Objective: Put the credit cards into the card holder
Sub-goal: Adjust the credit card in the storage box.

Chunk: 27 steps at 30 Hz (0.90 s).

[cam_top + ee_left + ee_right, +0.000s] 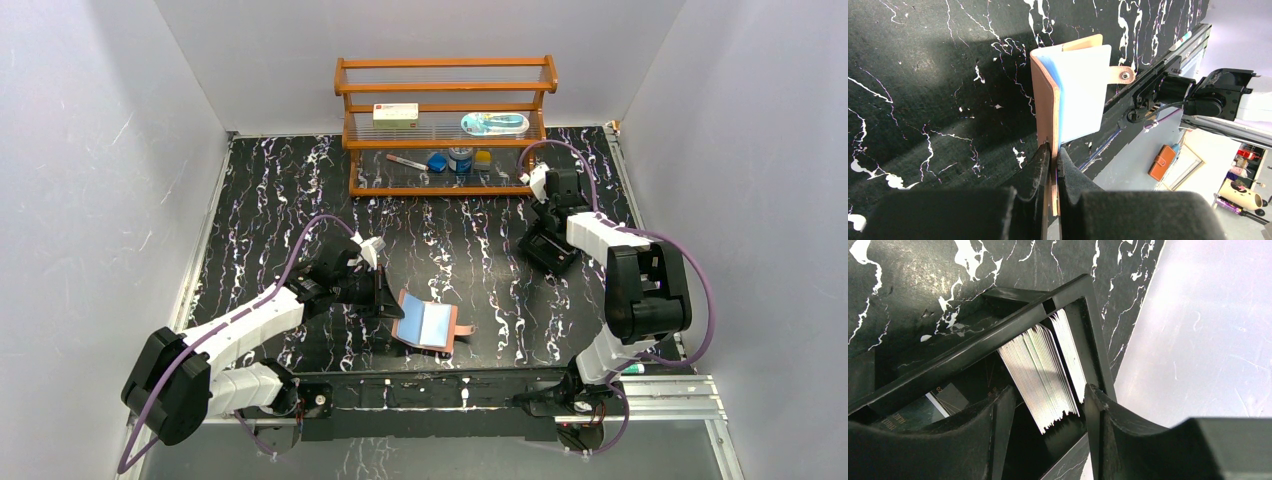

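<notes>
The tan-pink card holder (pixel 427 322) lies open near the table's front edge, its bluish sleeves facing up. My left gripper (pixel 385 296) is shut on its left cover. In the left wrist view that tan cover (pixel 1044 100) stands on edge between the pinched fingertips of the left gripper (pixel 1053 152), with a pale sleeve (pixel 1083 92) fanned to the right. The credit cards (pixel 1040 371) stand as a tight stack on edge in a compartment of the black tray (pixel 973 347). My right gripper (pixel 1048 402) is open, with one finger on each side of the stack.
The black tray (pixel 552 250) sits at the right of the table under my right gripper (pixel 553 243). A wooden rack (pixel 446 125) at the back holds a white box, a marker and small items. Grey walls close in both sides. A metal rail runs along the front edge.
</notes>
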### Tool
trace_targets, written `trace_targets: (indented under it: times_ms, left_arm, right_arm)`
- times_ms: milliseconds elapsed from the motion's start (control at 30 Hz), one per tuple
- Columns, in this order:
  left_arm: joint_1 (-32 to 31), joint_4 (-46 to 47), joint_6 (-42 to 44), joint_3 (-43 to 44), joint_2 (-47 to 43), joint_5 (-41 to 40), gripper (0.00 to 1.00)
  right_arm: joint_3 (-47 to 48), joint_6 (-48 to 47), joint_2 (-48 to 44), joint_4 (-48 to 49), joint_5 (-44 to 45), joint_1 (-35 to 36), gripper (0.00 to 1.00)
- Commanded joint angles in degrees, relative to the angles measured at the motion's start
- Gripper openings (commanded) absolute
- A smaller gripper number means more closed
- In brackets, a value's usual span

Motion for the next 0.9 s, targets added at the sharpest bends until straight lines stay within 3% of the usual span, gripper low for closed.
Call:
trace_targets:
  times_ms: [0,667,767,867]
  left_arm:
    - [-0.3,0.6,-0.7,0.0,-1.3,1.3,0.0]
    - [-0.3,1.3,-0.7,-0.3,-0.6,1.6,0.0]
    - [-0.3,1.3,-0.6,-0.3,-0.6,1.6,0.0]
    - [-0.3,1.2,-0.6,-0.1,-0.6,1.5,0.0]
  right_arm:
    - [3.2,-0.4,0.0,2.6,0.8,-0.6,0.58]
    - [2.7,-0.1,0.8,2.5,-0.1,-0.8,0.27]
    - [3.5,0.8,0.6,0.3,-1.9,-0.8,0.29]
    - [3.7,1.5,-0.7,-2.0,-5.3,-0.8,0.4]
